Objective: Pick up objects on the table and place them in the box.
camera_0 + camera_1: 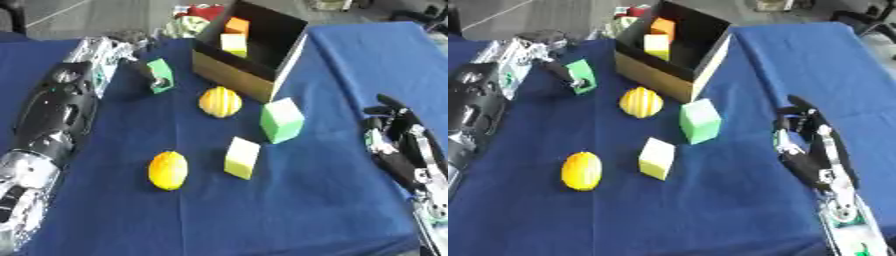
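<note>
A black and tan box (241,75) stands open at the back middle, with an orange block (237,25) and a yellow block (233,44) inside. My left hand (131,57) is just left of the box, its fingers pinching a small green block (160,75) above the blue cloth. In front of the box lie a yellow striped toy croissant, a green cube (282,120), a pale yellow block (242,157) and an orange-yellow lemon shape (168,170). My right hand (802,142) rests at the right, fingers relaxed, holding nothing.
A blue cloth (262,215) covers the table. Some red and green items (194,17) lie behind the box, off the cloth. My left forearm (52,120) stretches along the left side.
</note>
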Action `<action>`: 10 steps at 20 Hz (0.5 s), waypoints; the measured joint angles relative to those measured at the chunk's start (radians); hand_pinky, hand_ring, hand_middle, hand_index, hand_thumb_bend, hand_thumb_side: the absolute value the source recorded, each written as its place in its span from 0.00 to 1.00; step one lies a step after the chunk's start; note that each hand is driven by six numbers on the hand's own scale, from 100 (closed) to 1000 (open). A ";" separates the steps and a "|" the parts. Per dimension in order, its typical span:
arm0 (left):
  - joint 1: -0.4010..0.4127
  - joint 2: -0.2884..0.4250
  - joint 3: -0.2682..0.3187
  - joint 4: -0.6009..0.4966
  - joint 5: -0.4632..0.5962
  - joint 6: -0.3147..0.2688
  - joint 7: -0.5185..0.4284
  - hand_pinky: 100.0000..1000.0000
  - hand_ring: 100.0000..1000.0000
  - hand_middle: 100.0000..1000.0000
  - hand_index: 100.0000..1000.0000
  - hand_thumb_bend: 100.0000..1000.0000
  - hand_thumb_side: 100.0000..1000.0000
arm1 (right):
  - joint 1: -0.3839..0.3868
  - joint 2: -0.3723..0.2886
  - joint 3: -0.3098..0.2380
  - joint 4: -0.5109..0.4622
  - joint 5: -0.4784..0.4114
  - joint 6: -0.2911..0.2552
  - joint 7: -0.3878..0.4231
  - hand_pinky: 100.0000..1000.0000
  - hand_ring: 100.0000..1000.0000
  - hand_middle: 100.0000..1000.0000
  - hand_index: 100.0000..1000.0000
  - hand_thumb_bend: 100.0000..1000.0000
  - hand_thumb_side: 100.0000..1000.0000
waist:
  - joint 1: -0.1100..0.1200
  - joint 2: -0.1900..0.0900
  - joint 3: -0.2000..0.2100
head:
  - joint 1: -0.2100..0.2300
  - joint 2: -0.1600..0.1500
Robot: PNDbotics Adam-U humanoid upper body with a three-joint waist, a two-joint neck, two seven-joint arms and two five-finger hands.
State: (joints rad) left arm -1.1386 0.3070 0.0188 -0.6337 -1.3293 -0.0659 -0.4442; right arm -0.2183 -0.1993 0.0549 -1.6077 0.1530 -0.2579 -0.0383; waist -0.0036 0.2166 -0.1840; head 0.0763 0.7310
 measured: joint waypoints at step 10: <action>0.019 -0.017 0.002 0.020 -0.001 0.035 0.054 0.57 0.39 0.37 0.64 0.28 0.10 | 0.000 0.000 -0.005 0.000 0.000 -0.001 -0.001 0.69 0.63 0.66 0.89 0.00 0.28 | 0.000 0.000 0.000 | 0.000 0.000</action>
State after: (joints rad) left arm -1.1193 0.2905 0.0213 -0.6136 -1.3300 -0.0309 -0.3898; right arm -0.2184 -0.1993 0.0495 -1.6076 0.1530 -0.2588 -0.0394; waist -0.0036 0.2166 -0.1843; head 0.0758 0.7310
